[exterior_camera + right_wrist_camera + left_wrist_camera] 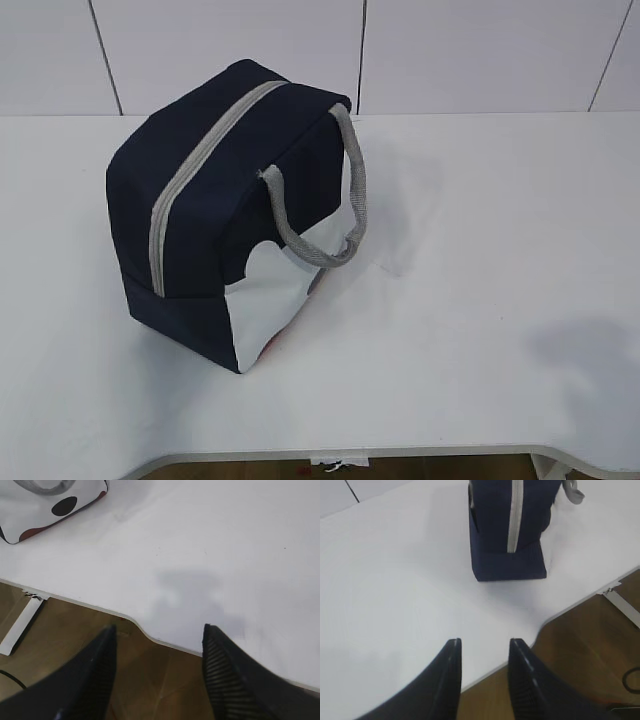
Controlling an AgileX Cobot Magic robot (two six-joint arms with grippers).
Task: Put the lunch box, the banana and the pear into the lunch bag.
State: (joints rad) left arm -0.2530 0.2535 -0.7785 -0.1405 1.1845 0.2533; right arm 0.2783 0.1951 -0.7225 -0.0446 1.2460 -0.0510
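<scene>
Gaping over the table's (pixel 240 555) edge, both tools (left (pixel 484 645), right (pixel 159 630)) hold nothing.

Lunch bag (pixel 215 215) on desk (pixel 480 300), left of centre, zipper (pixel 195 170) on top, handle (pixel 335 215) hanging on right side. Wall (pixel 450 50) behind desk.

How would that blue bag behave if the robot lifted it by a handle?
The lunch bag looks like soft fabric, so it would probably sag somewhat. Its grey handle droops limply, so it likely bends easily. Zipped shut and boxy, it seems unlikely to roll.
</scene>
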